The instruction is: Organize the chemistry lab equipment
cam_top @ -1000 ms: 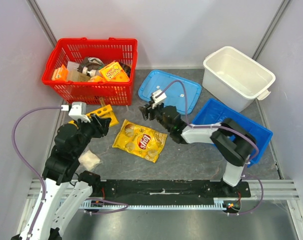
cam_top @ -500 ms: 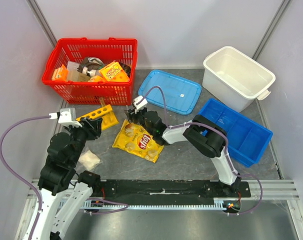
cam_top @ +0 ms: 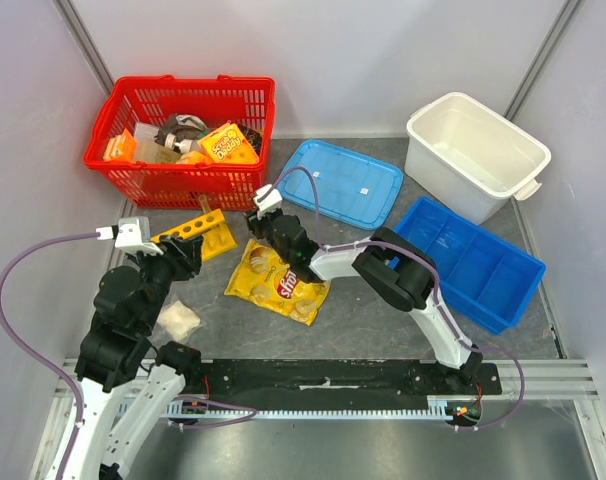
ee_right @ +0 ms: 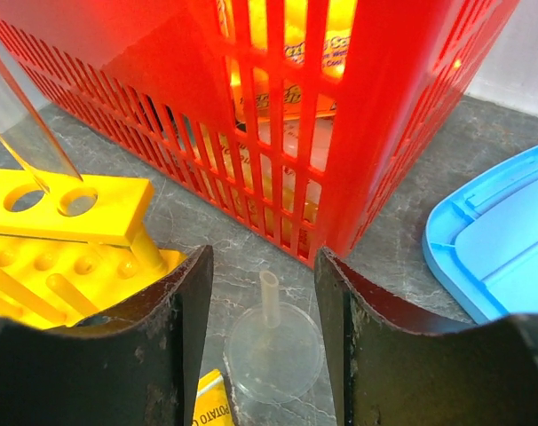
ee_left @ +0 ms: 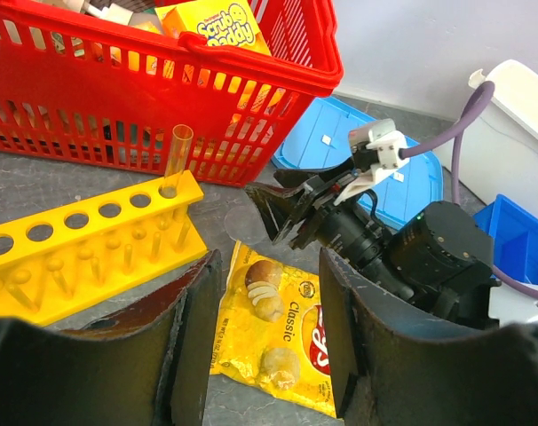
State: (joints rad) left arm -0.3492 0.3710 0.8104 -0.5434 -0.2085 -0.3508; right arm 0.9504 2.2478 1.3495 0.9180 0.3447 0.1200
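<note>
Two grippers are shown spread and empty. One clear funnel (ee_right: 273,348) is laid on the desk (ee_right: 384,280), just before the red basket (ee_right: 384,89) and beside the yellow rack (ee_right: 118,204). It is framed between the right gripper (ee_right: 262,271) fingers, just ahead and below, stem pointed straight up. The left gripper (ee_left: 267,266) is held farther off

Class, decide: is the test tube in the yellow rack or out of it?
In. The test tube stands in the end hole of the rack, its open top sticking up above it.
</note>
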